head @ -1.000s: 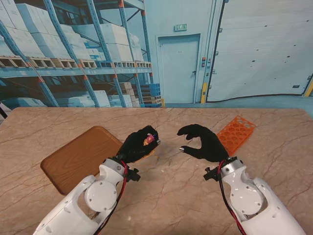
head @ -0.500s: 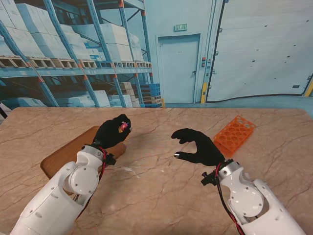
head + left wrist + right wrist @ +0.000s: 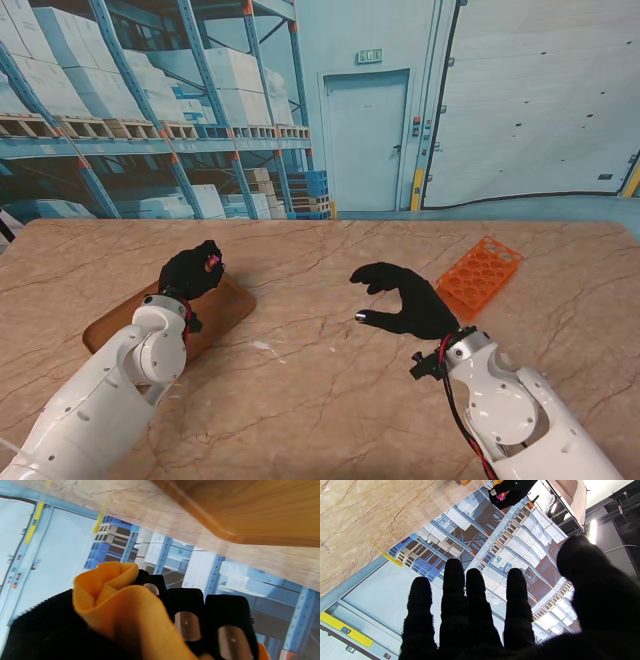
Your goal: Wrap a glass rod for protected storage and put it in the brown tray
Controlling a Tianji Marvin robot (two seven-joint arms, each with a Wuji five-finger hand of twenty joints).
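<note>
**Over the tray, the wrapped bundle is ready to set down**

Over the tray, seen from the stand, the left hand hangs above the edge farthest from me, fingers curled tight round a small bundle whose pink and orange tip peeps out of the fist. Its forearm crosses the tray from the near side, hiding much of it. The rod itself cannot be seen; presumably it lies inside the cloth, which is why the fist closes so fully. Well to the right of the tray, the right hand hovers above the surface, empty, thumb and fingers apart in a loose C, probably kept clear now that the wrapping is done. Farther right of the tray lies an orange rack.

From the left wrist, orange cloth bulges out of the fist, folded over on itself, with the fingertips pressed against it. The tray's rounded corner sits close beyond the knuckles, not touching the bundle, so the hand seems to need only lowering and loosening.

From the right wrist, the fingers stand straight and slightly spread with the thumb held wide, gripping nothing. The left fist with its pink tip shows far off.
</note>
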